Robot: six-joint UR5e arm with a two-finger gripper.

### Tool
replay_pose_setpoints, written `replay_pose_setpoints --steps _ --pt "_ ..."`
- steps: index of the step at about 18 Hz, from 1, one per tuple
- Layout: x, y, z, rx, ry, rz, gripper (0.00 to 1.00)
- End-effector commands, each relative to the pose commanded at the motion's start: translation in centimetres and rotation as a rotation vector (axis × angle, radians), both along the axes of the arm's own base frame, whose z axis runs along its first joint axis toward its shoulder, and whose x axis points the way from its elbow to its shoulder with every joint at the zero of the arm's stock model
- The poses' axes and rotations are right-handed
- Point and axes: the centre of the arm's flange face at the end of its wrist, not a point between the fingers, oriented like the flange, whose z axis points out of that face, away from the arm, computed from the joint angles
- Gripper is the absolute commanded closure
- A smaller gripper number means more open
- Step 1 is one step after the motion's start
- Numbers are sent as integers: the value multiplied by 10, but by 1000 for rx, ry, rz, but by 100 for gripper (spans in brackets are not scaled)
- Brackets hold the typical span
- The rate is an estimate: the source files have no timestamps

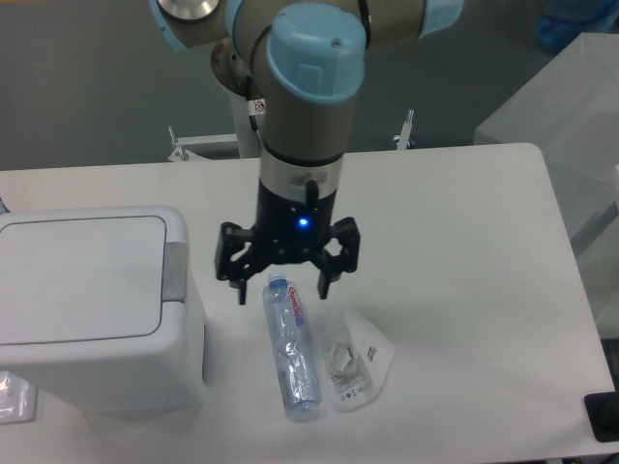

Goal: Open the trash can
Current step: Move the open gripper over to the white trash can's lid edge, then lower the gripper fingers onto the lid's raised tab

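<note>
One gripper (282,290) is seen hanging over the middle of the counter (464,290), pointed down at a slant from the arm (305,116). Its jaws are spread wide, and nothing is held between the dark fingers (239,281). A blue light glows on the wrist just above them. The fingertips are placed well above the capped top of a clear plastic bottle (291,346); they do not touch it.

The trash can (97,309) is set at the left edge of the counter, toward the front left corner. Its flat white lid (82,278) lies shut and level. The grey push-button tab (174,271) is found on the right rim of the bin, facing the gripper, with a gap of bare counter between the two.

The bottle is laid on its side near the front edge, slightly left of centre, with its cap toward the back edge and a red and white label near the neck. A crumpled clear wrapper (353,362) with printed markings is laid just beside it on the right, apparently touching it. A second scrap of clear plastic (14,398) is partly seen at the front left corner, against the base of the bin. A small dark object (604,416) is cut off at the front right corner. The arm's base column is mounted beyond the back edge.
</note>
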Motion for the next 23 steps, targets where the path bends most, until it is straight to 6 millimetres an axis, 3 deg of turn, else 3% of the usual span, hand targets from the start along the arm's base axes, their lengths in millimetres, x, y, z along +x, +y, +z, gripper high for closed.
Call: replay_pose_setpoints --steps 5,8,23 --pt "14 3 -13 -19 -18 -19 0" --pt "24 4 -9 -14 -19 -30 0" --pt "35 -2 -11 -4 -42 -35 0"
